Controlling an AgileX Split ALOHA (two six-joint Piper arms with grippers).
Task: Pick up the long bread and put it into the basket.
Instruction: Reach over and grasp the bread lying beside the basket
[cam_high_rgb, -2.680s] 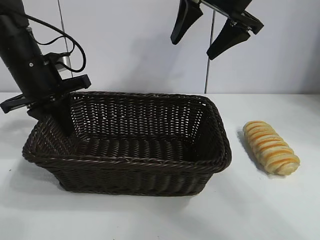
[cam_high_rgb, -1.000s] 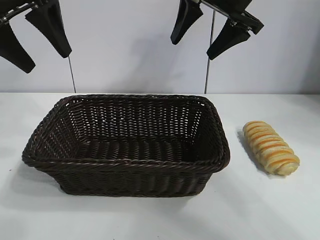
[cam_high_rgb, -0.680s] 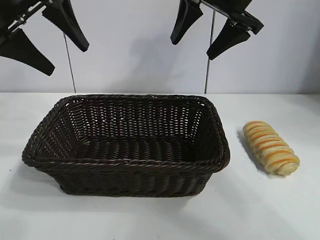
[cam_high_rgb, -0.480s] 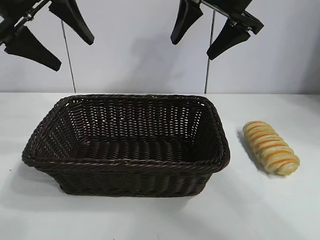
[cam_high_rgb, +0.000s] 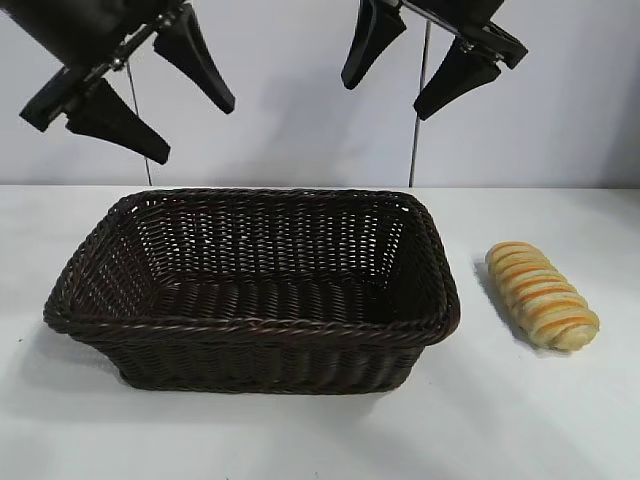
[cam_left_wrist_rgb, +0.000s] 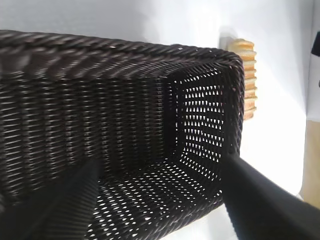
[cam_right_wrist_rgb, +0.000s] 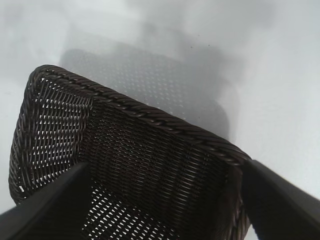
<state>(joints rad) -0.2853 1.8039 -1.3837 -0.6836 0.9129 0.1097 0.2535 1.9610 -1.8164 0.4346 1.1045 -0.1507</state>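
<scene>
long bread (cam_high_rgb: 541, 294): on table (cam_high_rgb: 560, 420), beside basket (cam_high_rgb: 250, 330), awaiting pickup.
left pincer (cam_high_rgb: 160, 95): raised, agape, empty.
right pincer (cam_high_rgb: 415, 68): raised, agape, empty.

Open table (cam_high_rgb: 520, 420) around long bread (cam_high_rgb: 541, 294)

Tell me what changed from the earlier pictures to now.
The left gripper let go of the basket rim, rose high above the table, then swung rightward, open. The basket shifted slightly. The right gripper stayed raised and open; the long bread did not move.
</scene>
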